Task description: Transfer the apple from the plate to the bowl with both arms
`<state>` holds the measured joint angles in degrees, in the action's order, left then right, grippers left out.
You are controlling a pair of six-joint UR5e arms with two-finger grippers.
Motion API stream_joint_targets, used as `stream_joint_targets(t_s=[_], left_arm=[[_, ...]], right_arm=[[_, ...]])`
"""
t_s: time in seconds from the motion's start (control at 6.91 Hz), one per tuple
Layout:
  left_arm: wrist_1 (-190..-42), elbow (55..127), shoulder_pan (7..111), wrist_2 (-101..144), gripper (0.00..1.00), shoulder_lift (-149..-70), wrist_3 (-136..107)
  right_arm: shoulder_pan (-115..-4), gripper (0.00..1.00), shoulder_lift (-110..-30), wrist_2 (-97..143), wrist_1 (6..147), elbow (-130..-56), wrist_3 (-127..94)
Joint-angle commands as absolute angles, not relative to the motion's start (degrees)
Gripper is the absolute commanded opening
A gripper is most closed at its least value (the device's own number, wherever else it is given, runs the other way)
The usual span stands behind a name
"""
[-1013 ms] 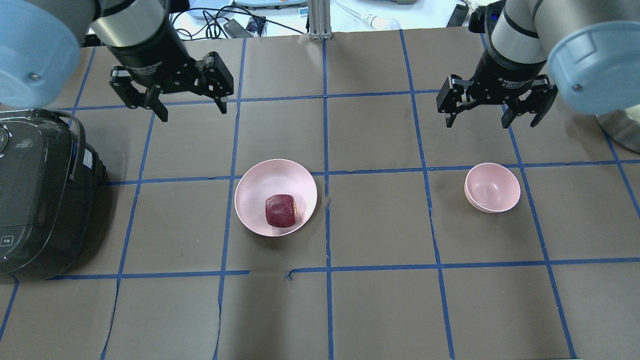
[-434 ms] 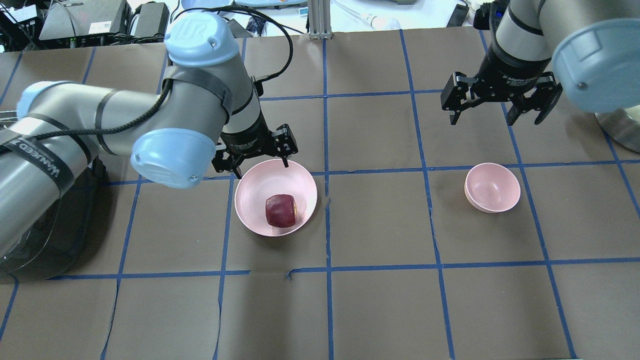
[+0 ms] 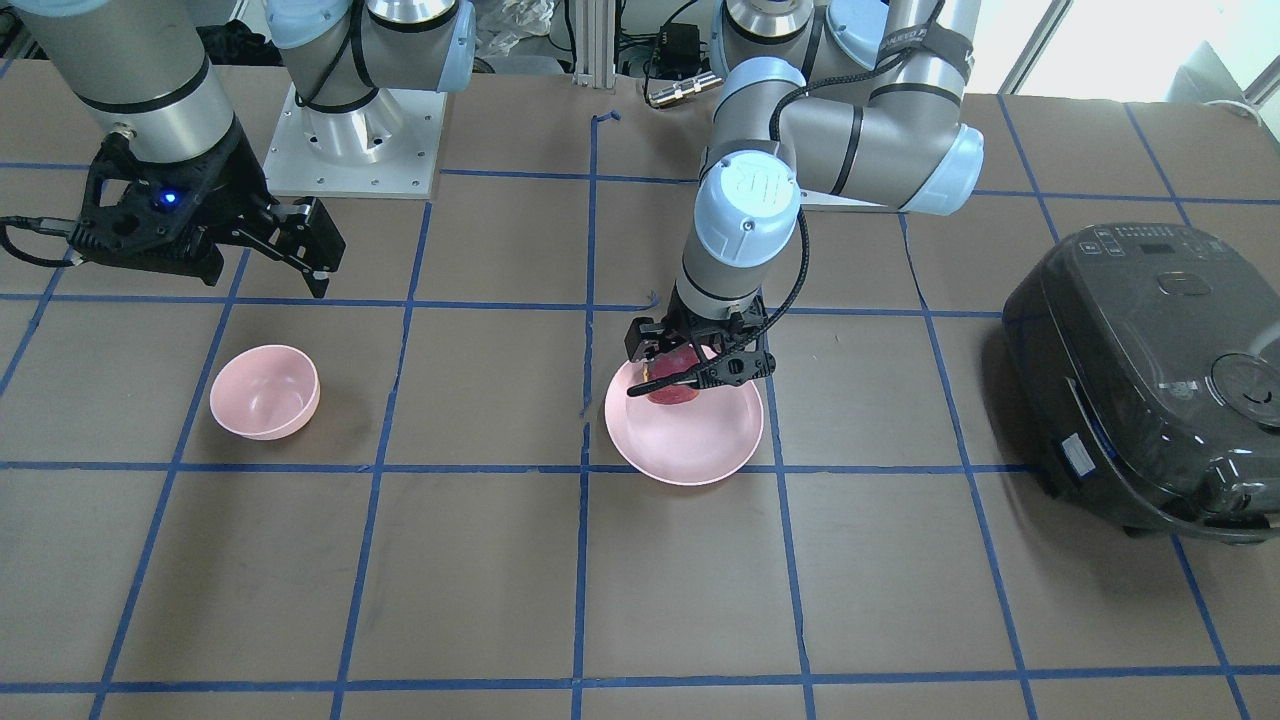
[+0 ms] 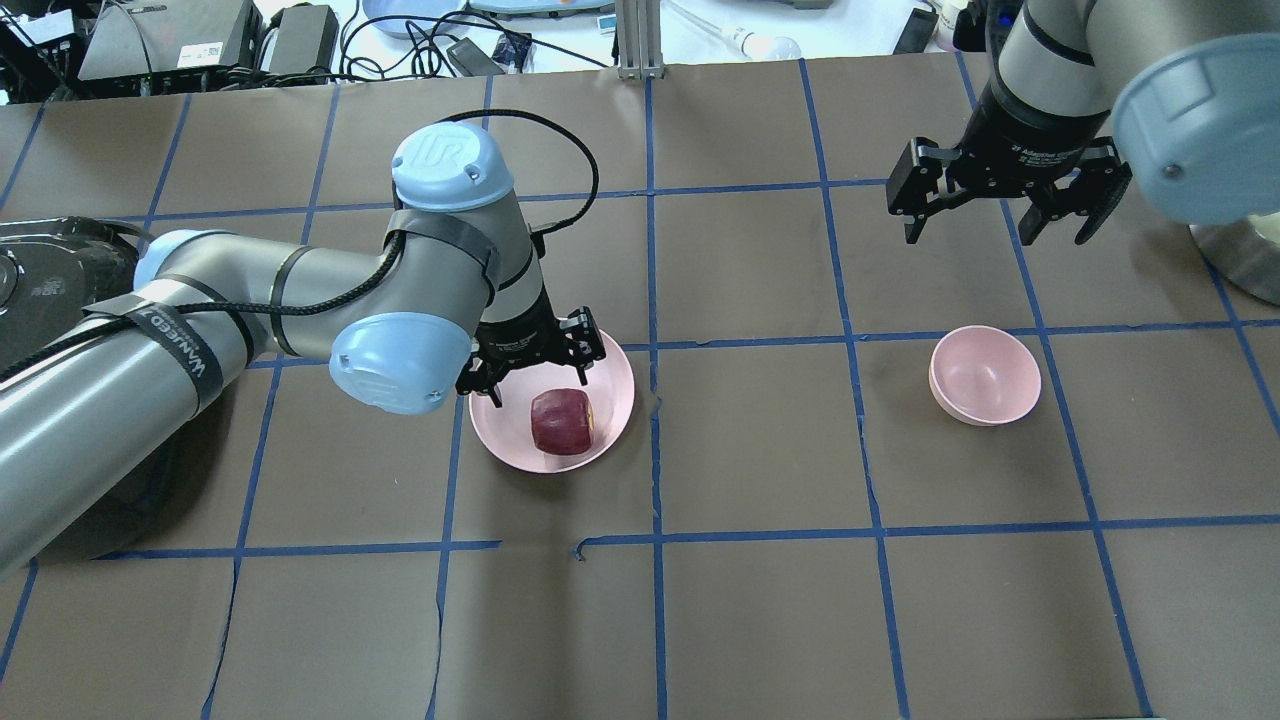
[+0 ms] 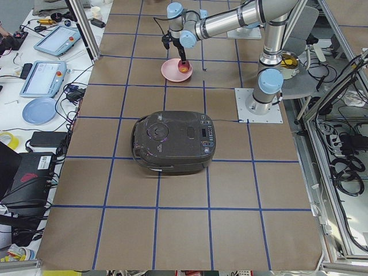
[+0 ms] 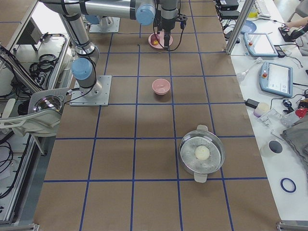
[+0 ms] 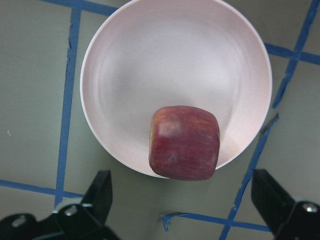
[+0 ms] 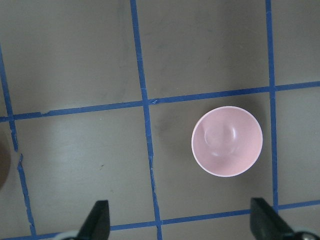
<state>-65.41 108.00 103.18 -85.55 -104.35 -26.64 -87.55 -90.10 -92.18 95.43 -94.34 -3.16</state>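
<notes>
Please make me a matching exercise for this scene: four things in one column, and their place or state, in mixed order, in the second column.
Column A
1. apple
2. bowl
3. left gripper
4. right gripper

Column B
a. open, high up, far from the plate
b. empty
c. lying on the plate
d. open, low at the plate

Pairs: 1-c, 2-b, 3-d, 4-a

Open table [image 4: 760, 430] stretches between plate [image 4: 615, 405] and bowl [image 4: 985, 375]; a black cooker [image 3: 1140, 380] (well past the plate) blocks the left end.
</notes>
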Motion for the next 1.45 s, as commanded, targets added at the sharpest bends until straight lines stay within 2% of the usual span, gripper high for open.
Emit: stream_joint_targets(t_s=[0.0,0.14,0.29,0.43,0.58,0.87,1.3], left_arm=[[-64.2,108.5,103.2,-82.4,1.0,-108.6,-26.4],[-64.2,108.4,103.2,-82.7,1.0,-109.6,-25.9],[-63.8,108.2,103.2,-83.0,0.7,-110.4,-25.1],[-63.7,108.1,103.2,-84.9,0.26,-110.3,-23.5],[-63.5,107.9,103.2,-85.9,0.0,-110.0,-23.2],[-64.1,103.5,103.7,-85.1,0.0,-108.3,-24.3],[-64.2,95.1,107.7,-76.1,0.0,-109.4,-43.5]], right_arm=[[-87.5,1.0,-90.3,-92.4,95.5,-94.3,-3.2],[-87.5,1.0,-90.3,-92.5,95.6,-94.3,-3.2],[-87.5,1.0,-90.1,-95.6,95.8,-94.4,-2.4],[-87.3,1.0,-89.8,-96.3,96.0,-94.5,-2.4],[-85.5,1.0,-89.5,-95.8,98.5,-94.7,-2.6],[-76.5,1.0,-88.5,-93.5,98.8,-95.6,5.3],[-74.5,1.0,-84.4,-93.9,107.1,-101.9,9.8]])
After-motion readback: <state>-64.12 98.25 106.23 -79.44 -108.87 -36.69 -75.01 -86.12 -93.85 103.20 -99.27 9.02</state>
